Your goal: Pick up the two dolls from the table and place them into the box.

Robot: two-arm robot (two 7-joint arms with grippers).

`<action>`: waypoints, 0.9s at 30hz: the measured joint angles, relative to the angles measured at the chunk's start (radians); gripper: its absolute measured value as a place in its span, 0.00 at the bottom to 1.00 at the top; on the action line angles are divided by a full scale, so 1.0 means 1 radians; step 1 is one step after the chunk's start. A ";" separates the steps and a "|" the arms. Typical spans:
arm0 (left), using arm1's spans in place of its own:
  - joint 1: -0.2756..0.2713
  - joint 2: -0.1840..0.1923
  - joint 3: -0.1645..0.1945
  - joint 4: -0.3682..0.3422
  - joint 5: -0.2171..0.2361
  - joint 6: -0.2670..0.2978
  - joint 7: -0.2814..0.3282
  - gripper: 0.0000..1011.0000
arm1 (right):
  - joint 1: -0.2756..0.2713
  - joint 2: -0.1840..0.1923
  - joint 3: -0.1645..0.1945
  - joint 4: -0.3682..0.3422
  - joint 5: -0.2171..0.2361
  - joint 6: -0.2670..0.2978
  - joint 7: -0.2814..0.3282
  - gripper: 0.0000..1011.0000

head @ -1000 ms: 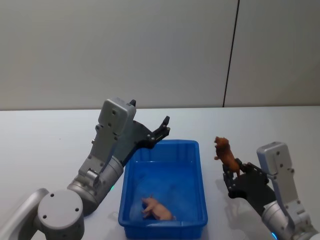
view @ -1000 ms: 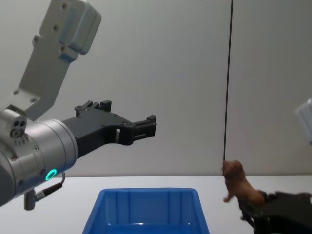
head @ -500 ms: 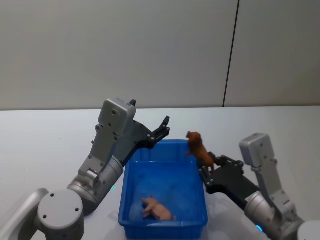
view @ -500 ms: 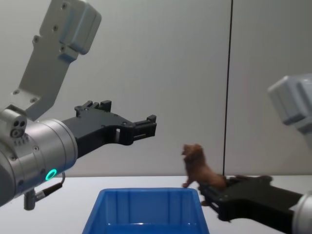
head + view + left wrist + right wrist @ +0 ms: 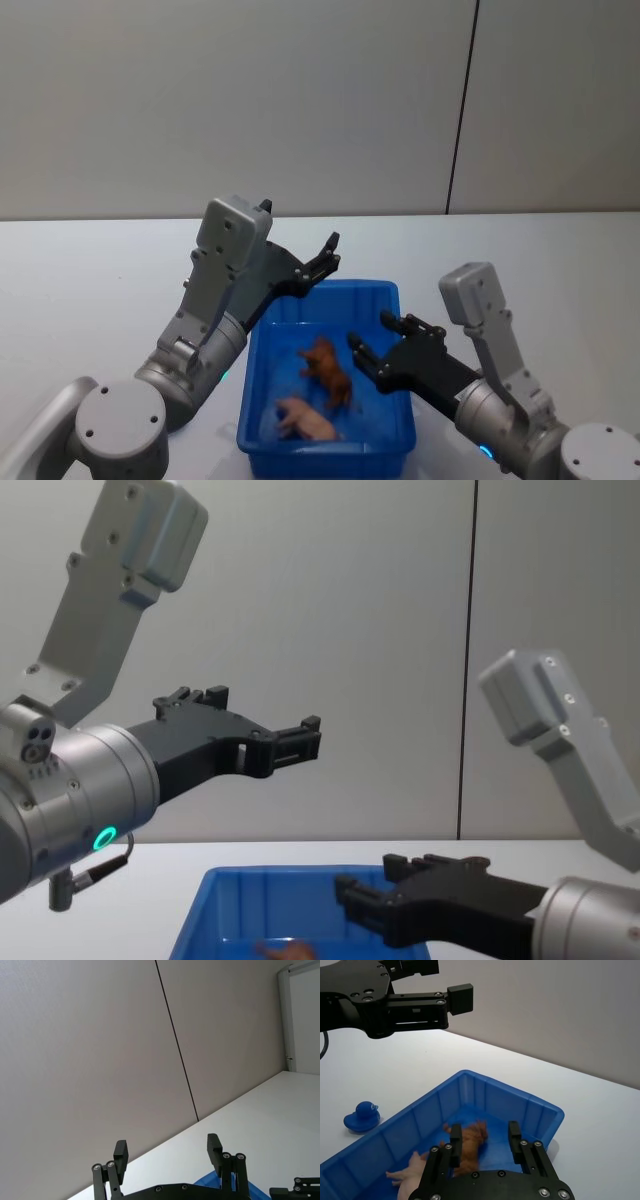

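The blue box (image 5: 404,318) stands on the white table (image 5: 90,290) with both dolls inside. The reddish-brown doll (image 5: 328,371) lies near the middle, and the pale pink doll (image 5: 305,421) rests by the near wall. My right gripper (image 5: 372,333) hovers open over the box's right half, nothing between its fingers. Its wrist view shows the brown doll (image 5: 470,1143) just beyond the fingertips (image 5: 514,1131) and the pink doll (image 5: 410,1173) lower down. My left gripper (image 5: 333,252) hangs open above the box's far left corner, holding nothing.
A small blue rubber duck (image 5: 363,1114) sits on the table outside the box, seen in the right wrist view. A grey wall with a dark vertical seam (image 5: 461,110) rises behind the table. Bare tabletop stretches to both sides of the box.
My right gripper carried the brown doll leftward over the box and opened. The doll dropped in beside the pink one. The left arm has not moved.
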 joint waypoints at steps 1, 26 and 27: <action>0.000 0.000 0.000 0.000 0.000 0.000 0.000 0.99 | 0.005 -0.004 -0.002 0.007 0.001 0.004 0.002 0.52; 0.000 0.000 0.000 0.000 0.000 0.000 0.000 0.99 | -0.030 0.017 0.012 -0.022 0.005 -0.042 -0.118 0.99; 0.000 0.000 0.000 0.000 0.000 0.000 0.000 0.99 | -0.033 0.019 0.013 -0.026 0.006 -0.043 -0.122 0.99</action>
